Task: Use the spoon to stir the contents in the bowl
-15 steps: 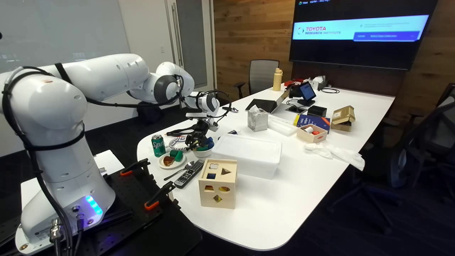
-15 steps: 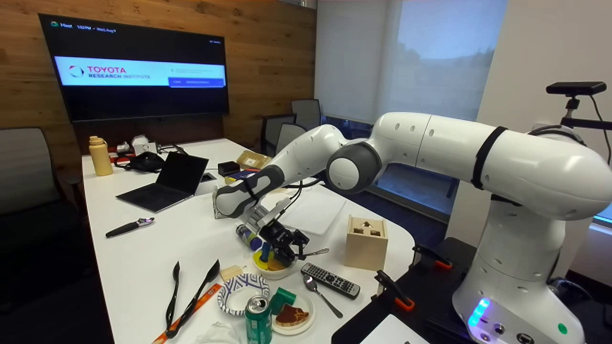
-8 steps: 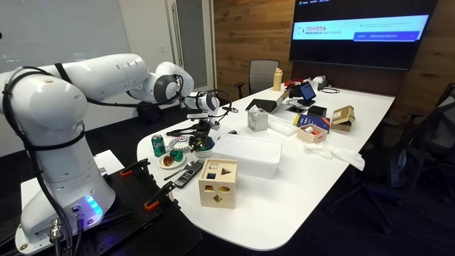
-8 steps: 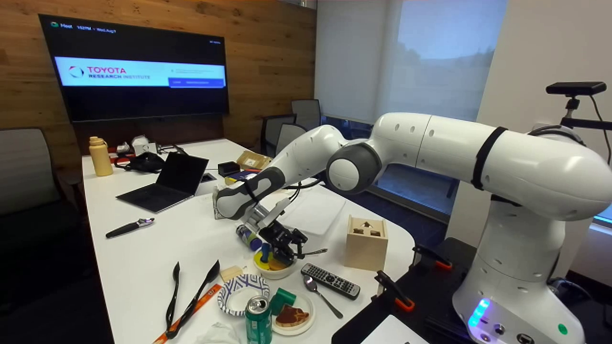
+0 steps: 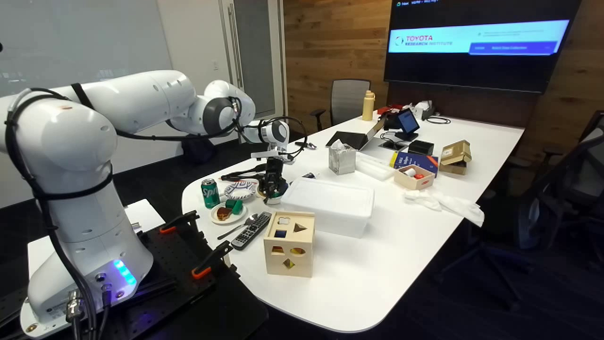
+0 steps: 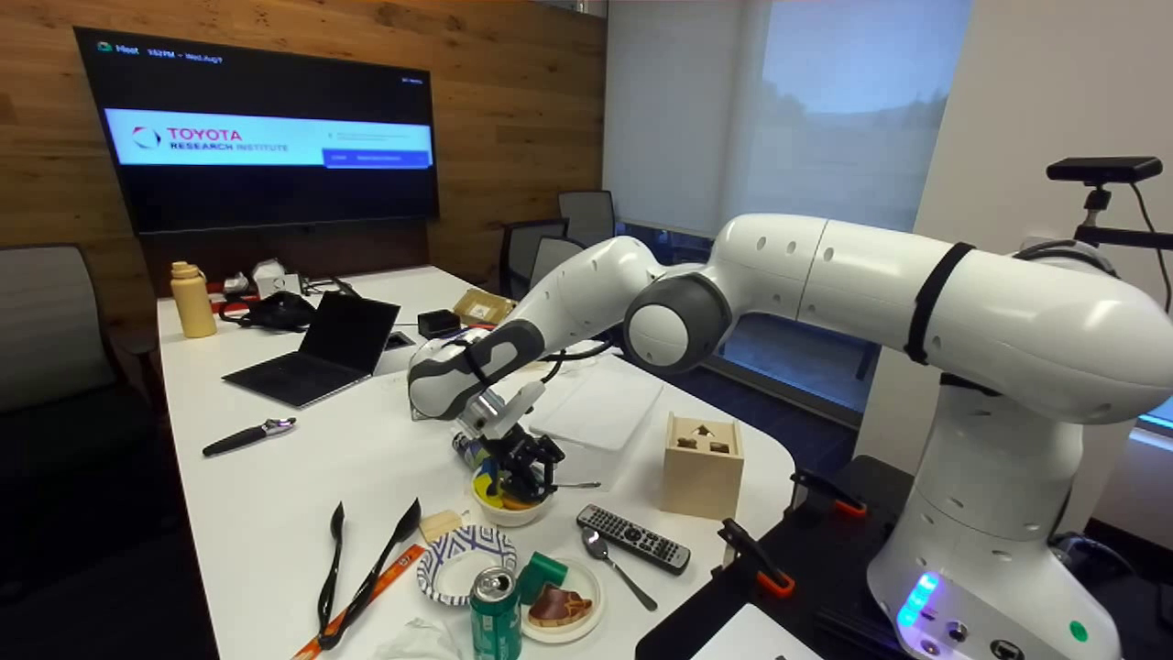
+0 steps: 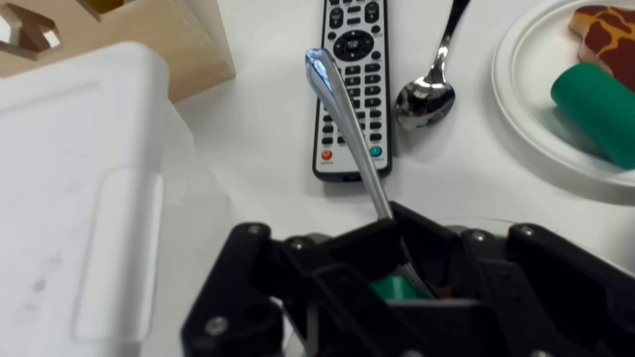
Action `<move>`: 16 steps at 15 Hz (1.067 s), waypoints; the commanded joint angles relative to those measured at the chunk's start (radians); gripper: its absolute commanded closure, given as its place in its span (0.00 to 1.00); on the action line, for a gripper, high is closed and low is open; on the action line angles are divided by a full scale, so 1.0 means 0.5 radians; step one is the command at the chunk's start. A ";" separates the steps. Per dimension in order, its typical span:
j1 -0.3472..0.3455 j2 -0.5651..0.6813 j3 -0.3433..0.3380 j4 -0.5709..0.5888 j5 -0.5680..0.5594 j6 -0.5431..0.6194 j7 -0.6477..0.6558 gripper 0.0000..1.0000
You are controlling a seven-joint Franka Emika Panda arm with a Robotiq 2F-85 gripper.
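Note:
My gripper [image 7: 394, 218] is shut on the handle of a silver spoon [image 7: 347, 119]; the handle end sticks out past the fingertips, and it shows in an exterior view [image 6: 579, 485]. The spoon's head is hidden behind the fingers and in the bowl area. The bowl [image 6: 509, 519] is small, round and pale, with yellow, blue and orange pieces in it. It also shows in an exterior view [image 5: 274, 201], partly covered by the gripper. The gripper [image 6: 539, 488] points down into the bowl. A green piece [image 7: 397, 287] shows between the fingers.
A lidded white box [image 5: 330, 203] stands close beside the bowl. A remote [image 7: 353, 89], a loose spoon [image 7: 425, 101], a wooden cube [image 5: 289, 245], a plate of toy food [image 6: 586, 616], a patterned paper plate [image 6: 440, 573] and a can [image 6: 496, 614] are nearby.
The gripper and held spoon have moved toward the white box, and the gripper has turned somewhat. The bowl has shifted slightly the same way.

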 commanded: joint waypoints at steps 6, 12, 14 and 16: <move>0.059 -0.003 -0.009 0.088 0.009 -0.047 -0.026 1.00; 0.082 -0.080 0.014 0.064 0.025 -0.165 0.046 1.00; 0.092 -0.134 0.019 0.018 0.040 -0.157 0.116 1.00; 0.086 -0.173 0.031 -0.031 0.078 -0.129 0.263 1.00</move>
